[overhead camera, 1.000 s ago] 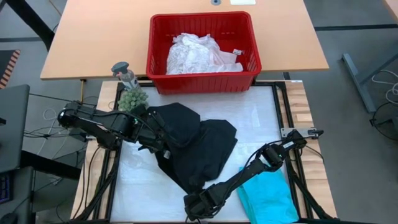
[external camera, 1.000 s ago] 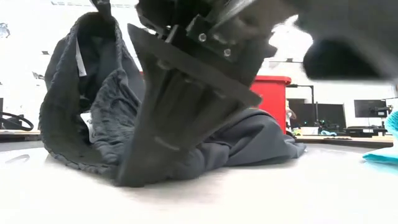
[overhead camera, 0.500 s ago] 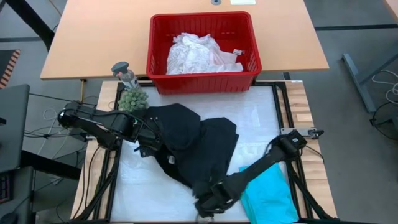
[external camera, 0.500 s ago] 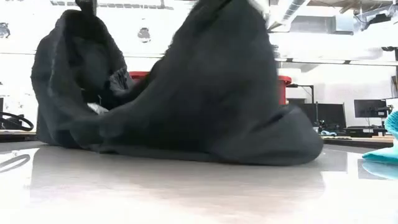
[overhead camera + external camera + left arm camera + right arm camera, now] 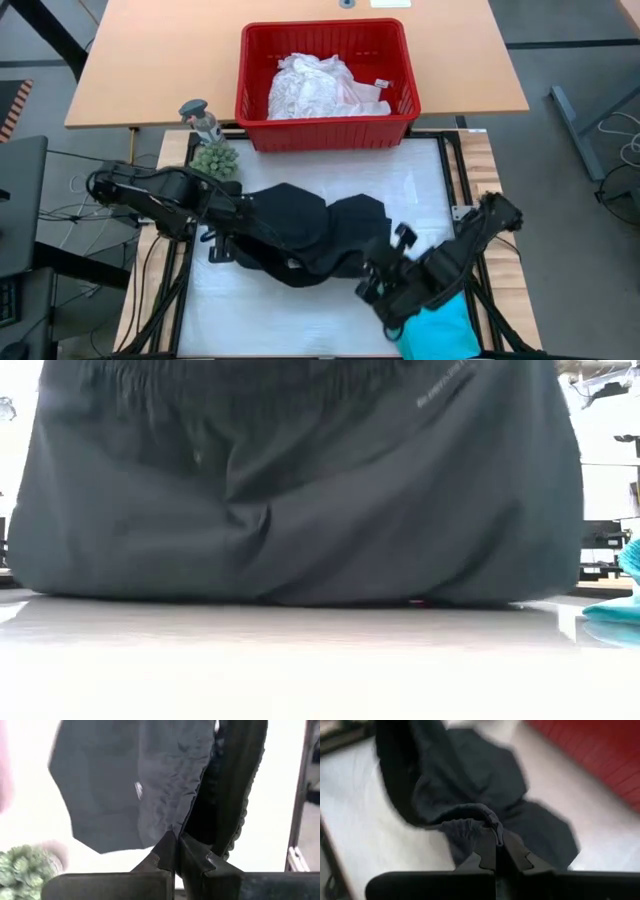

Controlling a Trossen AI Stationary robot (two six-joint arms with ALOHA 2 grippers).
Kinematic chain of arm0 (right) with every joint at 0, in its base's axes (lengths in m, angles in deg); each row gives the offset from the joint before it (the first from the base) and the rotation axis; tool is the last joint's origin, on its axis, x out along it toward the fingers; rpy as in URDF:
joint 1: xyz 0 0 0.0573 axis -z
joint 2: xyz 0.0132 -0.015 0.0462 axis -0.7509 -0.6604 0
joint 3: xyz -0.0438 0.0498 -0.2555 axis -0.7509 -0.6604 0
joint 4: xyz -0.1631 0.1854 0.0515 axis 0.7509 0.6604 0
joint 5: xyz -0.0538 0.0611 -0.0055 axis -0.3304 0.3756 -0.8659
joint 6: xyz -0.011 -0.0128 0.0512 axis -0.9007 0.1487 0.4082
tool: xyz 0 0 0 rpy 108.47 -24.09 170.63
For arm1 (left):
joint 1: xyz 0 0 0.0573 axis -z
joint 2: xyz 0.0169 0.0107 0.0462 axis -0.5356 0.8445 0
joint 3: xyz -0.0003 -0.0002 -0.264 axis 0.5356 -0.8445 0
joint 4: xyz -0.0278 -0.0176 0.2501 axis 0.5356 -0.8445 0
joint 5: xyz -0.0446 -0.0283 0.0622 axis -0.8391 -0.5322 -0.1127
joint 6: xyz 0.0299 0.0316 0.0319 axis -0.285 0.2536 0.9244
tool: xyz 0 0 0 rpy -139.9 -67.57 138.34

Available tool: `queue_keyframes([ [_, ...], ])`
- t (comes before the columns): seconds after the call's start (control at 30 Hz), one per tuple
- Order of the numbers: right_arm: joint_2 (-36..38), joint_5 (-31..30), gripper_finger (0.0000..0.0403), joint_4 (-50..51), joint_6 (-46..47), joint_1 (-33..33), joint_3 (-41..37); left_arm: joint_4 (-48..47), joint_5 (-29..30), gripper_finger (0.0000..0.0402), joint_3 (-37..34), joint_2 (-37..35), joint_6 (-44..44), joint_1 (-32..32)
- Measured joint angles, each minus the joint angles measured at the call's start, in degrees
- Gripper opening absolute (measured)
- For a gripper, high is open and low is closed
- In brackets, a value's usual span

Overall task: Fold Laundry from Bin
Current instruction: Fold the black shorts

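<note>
The black garment (image 5: 300,235) of the laundry hangs stretched between my two grippers over the white mat. In the low view the black garment (image 5: 300,480) fills the picture like a curtain, its lower fold down at the table. My left gripper (image 5: 245,215) is shut on its left end. My right gripper (image 5: 378,278) is shut on its right end. The red bin (image 5: 326,120) stands at the far side and holds a white lacy top (image 5: 315,88). A teal garment (image 5: 440,335) lies folded under my right arm. My left gripper pinches a gathered, ribbed edge (image 5: 187,822) of the black garment between its two fingers, coming steeply from above. The cloth hangs below the fingers in several folds. My right gripper pinches the bunched, gathered edge (image 5: 472,826) between its two fingers, slanting down from the near right. The cloth falls away below it toward the table.
A small green plant (image 5: 213,158) and a spray bottle (image 5: 200,115) stand at the mat's far left corner, close to my left arm. The wooden table (image 5: 160,60) carries the bin. The white mat (image 5: 420,185) lies bare at the far right.
My right gripper has risen from the table's near edge and gone toward the right and far side, rolling as it went, drawing the garment's near end up. My left gripper has risen a little and rolled. The garment, heaped before, now hangs spread between them.
</note>
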Motion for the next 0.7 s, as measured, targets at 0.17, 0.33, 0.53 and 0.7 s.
queue_keyframes([
  [0.17, 1.9, -3.6, 0.0027, 0.2, 0.9, 6.6, 0.1, 0.1, 6.3, 0.0, 9.1, 0.0, -1.0, -0.4],
  [0.33, 4.0, -8.2, 0.0027, 0.2, -2.3, 15.9, 0.0, 0.0, 25.5, 0.0, 14.1, -1.0, 0.3, -1.6],
  [0.53, 7.9, -12.4, 0.0027, 0.2, -13.3, 27.9, 0.0, 0.0, 46.5, 0.0, 14.5, -2.2, 3.3, -8.0],
  [0.7, 12.0, -12.4, 0.0027, 0.2, -24.6, 36.3, 0.1, 0.2, 46.9, 0.0, 14.5, -1.9, 9.3, -15.7],
])
